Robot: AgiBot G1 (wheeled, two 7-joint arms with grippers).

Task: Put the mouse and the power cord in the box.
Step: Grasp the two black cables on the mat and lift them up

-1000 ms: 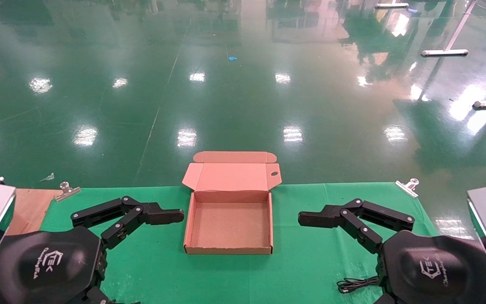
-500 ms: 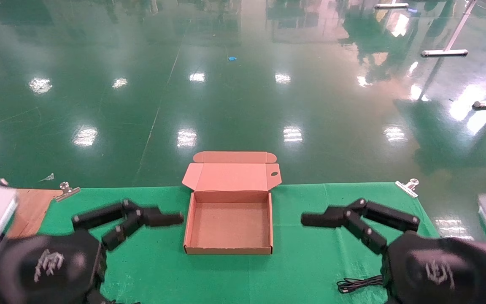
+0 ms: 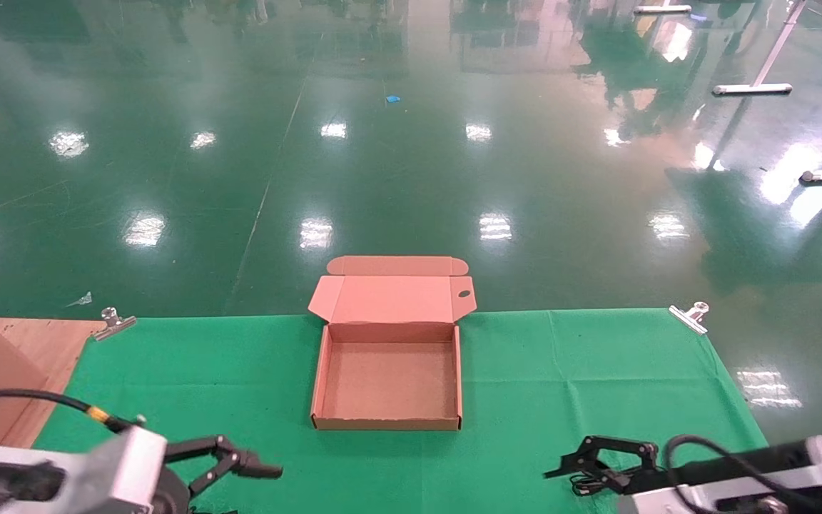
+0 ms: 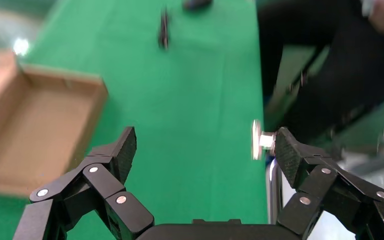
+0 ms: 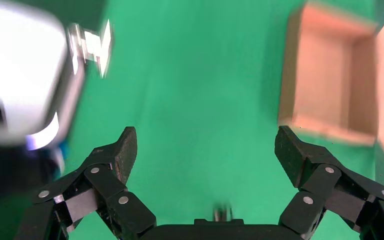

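Head view: box point(image 3: 387, 421) lid open, ready for loading | left gripper point(image 3: 254, 467), right gripper point(image 3: 571, 464) spread, holding nothing, low near table edge for picking

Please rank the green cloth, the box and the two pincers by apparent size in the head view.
1. Green cloth.
2. Box.
3. Left pincer and right pincer: look alike, both open and partly cut off near the camera, so not ranked.
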